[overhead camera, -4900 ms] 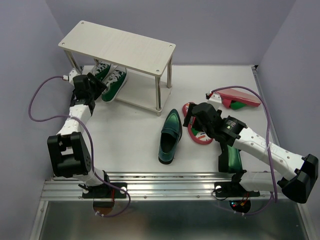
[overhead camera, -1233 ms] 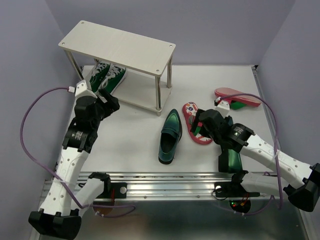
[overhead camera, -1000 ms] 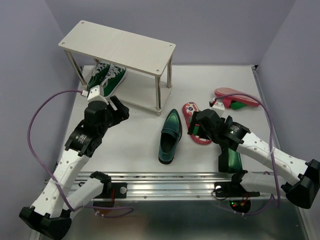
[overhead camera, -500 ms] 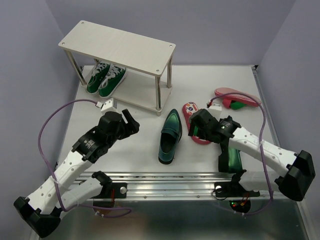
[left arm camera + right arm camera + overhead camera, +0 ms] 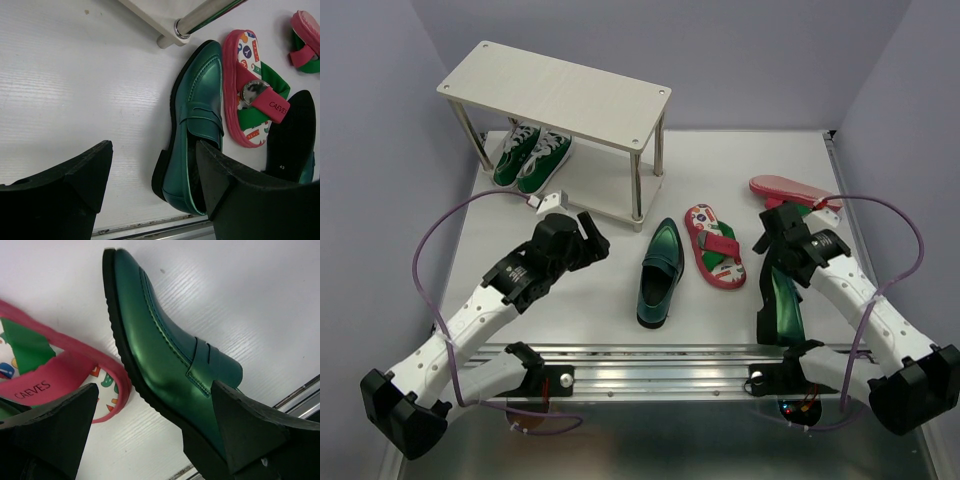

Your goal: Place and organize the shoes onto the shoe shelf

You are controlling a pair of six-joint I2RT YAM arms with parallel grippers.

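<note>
Green loafer [image 5: 167,357] lies beneath right pincer [image 5: 154,390] (spread wide).

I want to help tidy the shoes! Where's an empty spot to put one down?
The shoe shelf's top board is all bare; so is its lower board right of the green sneakers. The table by the loafers and flip-flops is crowded.

bright, even light from above, soft faint shadows on the white counter [image 5: 600,290] and under the shoe shelf [image 5: 560,95]. top view sharp, no glare. in the right wrist view, a green sheen streaks the glossy loafer [image 5: 165,360]. wrist views stretch at the edges; the left tool fingers [image 5: 65,190] and right tool fingers [image 5: 250,435] look black and slightly soft.
</note>
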